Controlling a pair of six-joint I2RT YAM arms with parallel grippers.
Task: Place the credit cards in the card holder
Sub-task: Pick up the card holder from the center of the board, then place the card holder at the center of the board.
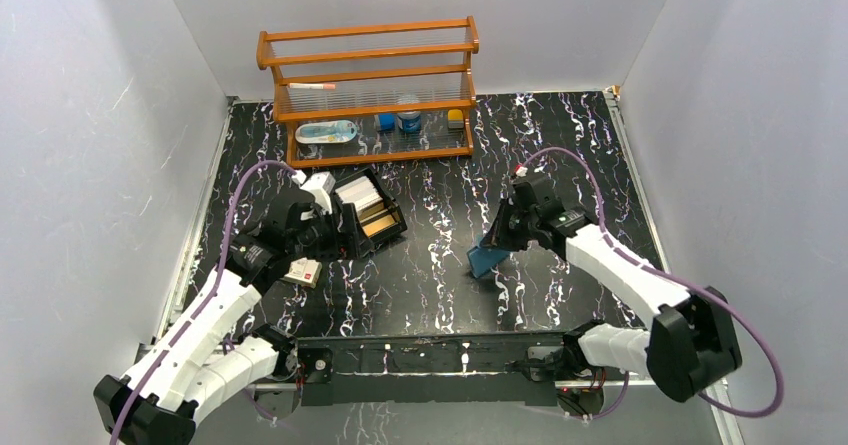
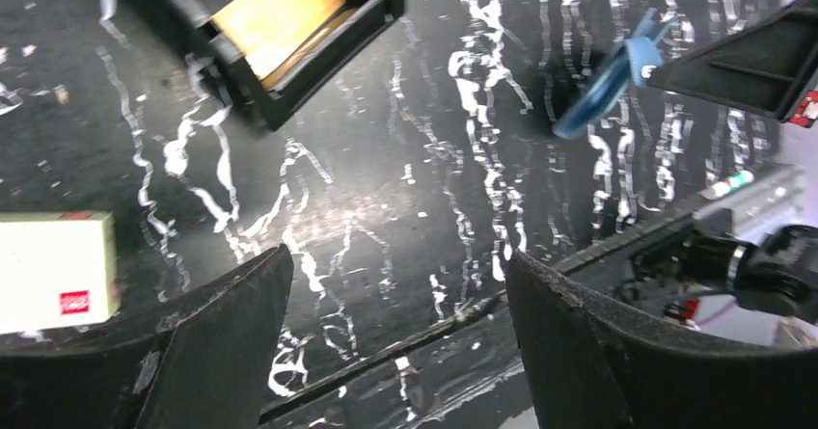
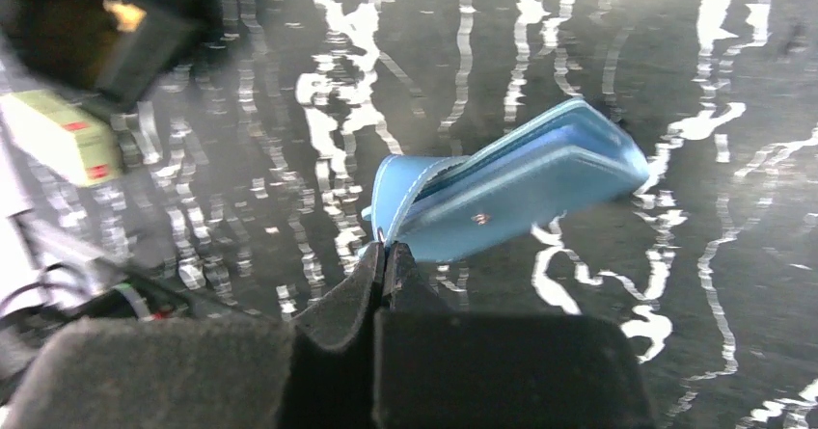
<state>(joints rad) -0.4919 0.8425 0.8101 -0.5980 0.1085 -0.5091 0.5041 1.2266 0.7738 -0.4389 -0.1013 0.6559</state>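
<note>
The card holder [image 1: 487, 259] is a blue wallet with a snap tab, right of the table's centre. My right gripper [image 1: 500, 243] is shut on its tab edge and holds it tilted. The right wrist view shows the jaws [image 3: 386, 252] pinched on the wallet [image 3: 526, 190]. The credit cards [image 1: 366, 205] stand as white and tan stacks in a black two-compartment box. The tan stack [image 2: 280, 10] also shows in the left wrist view. My left gripper [image 1: 342, 237] is open and empty beside that box, over bare table [image 2: 397, 255]. The wallet [image 2: 606, 80] shows far off.
A cream packet with a red mark [image 1: 302, 273] lies left of the box and also shows in the left wrist view [image 2: 53, 270]. A wooden rack [image 1: 370, 90] with small items stands at the back. A black rail [image 1: 430, 355] runs along the near edge.
</note>
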